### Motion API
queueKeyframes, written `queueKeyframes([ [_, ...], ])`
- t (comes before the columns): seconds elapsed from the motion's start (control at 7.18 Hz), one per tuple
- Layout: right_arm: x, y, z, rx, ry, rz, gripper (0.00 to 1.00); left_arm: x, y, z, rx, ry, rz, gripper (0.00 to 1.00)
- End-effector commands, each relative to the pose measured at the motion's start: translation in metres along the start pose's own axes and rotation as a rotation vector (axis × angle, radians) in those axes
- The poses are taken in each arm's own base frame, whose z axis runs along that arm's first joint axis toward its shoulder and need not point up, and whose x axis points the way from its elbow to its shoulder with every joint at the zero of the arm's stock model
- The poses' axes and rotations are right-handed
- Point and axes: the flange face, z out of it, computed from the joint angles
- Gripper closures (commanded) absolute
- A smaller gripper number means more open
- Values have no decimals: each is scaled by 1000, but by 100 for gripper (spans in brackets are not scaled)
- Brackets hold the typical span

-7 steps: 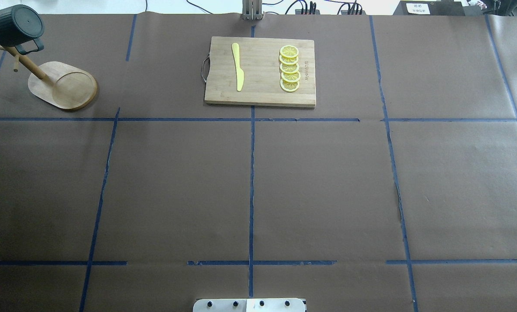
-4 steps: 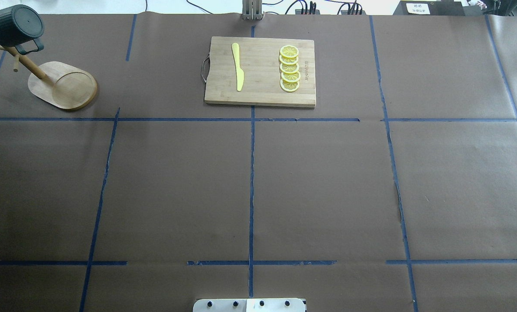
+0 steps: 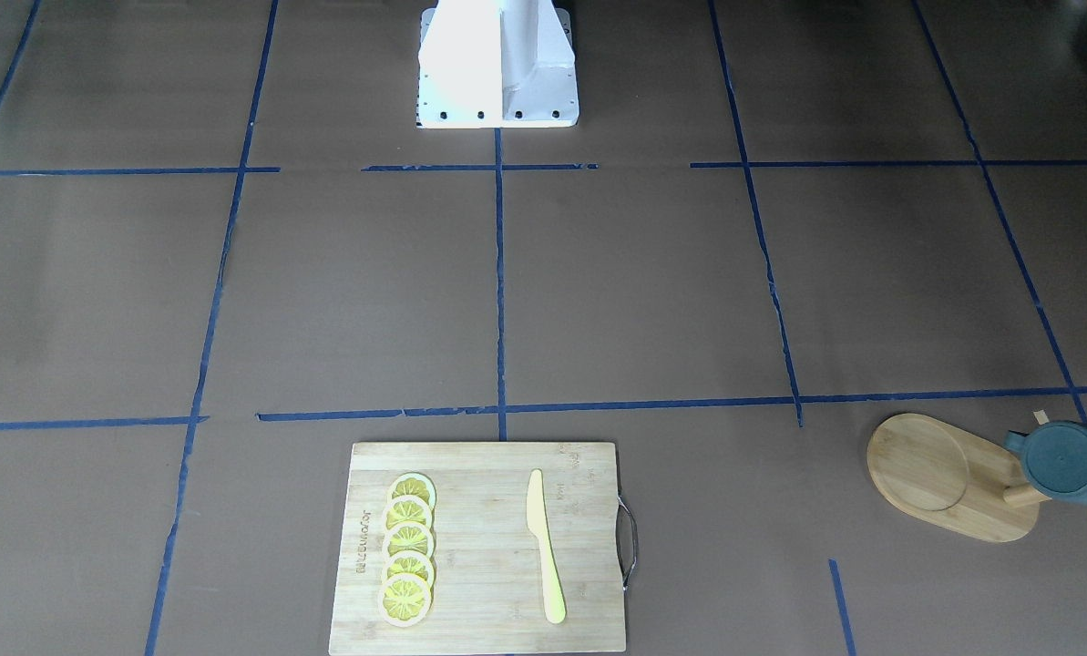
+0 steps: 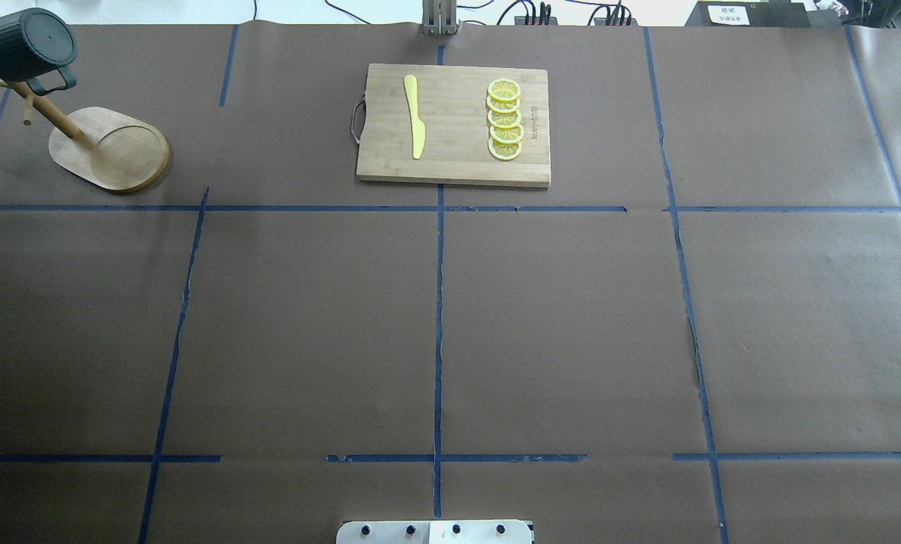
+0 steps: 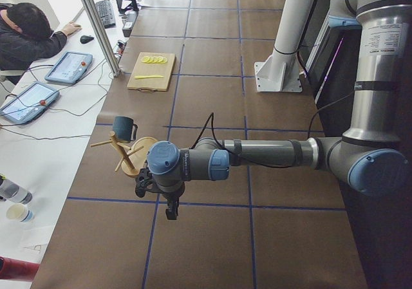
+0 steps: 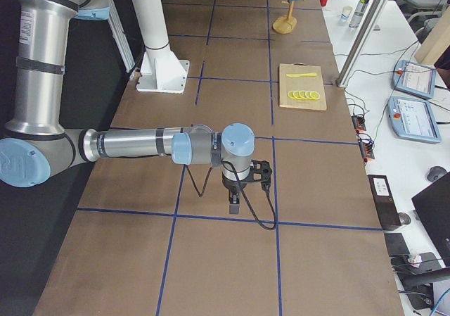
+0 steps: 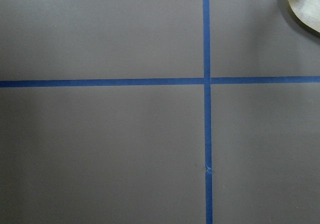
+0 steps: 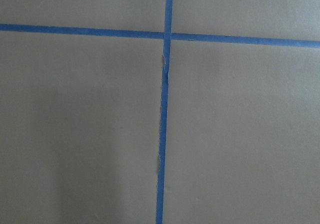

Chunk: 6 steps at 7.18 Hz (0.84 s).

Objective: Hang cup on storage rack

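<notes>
Looking toward the far left corner of the worktop (image 4: 556, 317), I find the cup (image 4: 23, 44) up off the surface on the rack (image 4: 110, 155), whose oval base sits just inside that corner. The cup lies tipped over. Its long axis runs roughly along the far edge, with the flat bottom turned toward the middle and the mouth toward the left edge. Its handle is on the side toward me, and I judge it is hooked over a peg, though the peg inside the loop is too small to make out. My left claw (image 5: 171, 212) hangs pointing down over the left part of the worktop. It is on the robot's side of the rack and apart from it, so the cup lies onward from it and to the right, and this arm is by far the nearer. My right claw (image 6: 234, 207) hangs over the right part, well apart from the rack. Both claws show only in the side views, so I cannot tell whether either is spread or pressed together, and neither carries anything I can see. My wrist cameras show no fingers, only blue tape (image 8: 165, 109) and, on the left one, a sliver of the rack's base at the upper corner. The cutting board (image 4: 454, 125) with the lemon slices (image 4: 504, 119) and the knife (image 4: 415, 117) sits mid far edge, out of the way.
</notes>
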Motion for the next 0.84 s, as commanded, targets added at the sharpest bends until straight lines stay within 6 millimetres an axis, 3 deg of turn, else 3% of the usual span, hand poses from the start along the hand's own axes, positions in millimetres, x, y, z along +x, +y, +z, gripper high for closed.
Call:
queueKeyframes([
  [0.0, -1, 0, 0, 2, -3, -5, 0, -4, 5, 4, -8, 4, -9, 0],
  [0.7, -1, 0, 0, 2, -3, -12, 0, -4, 5, 5, -9, -3, -8, 0],
])
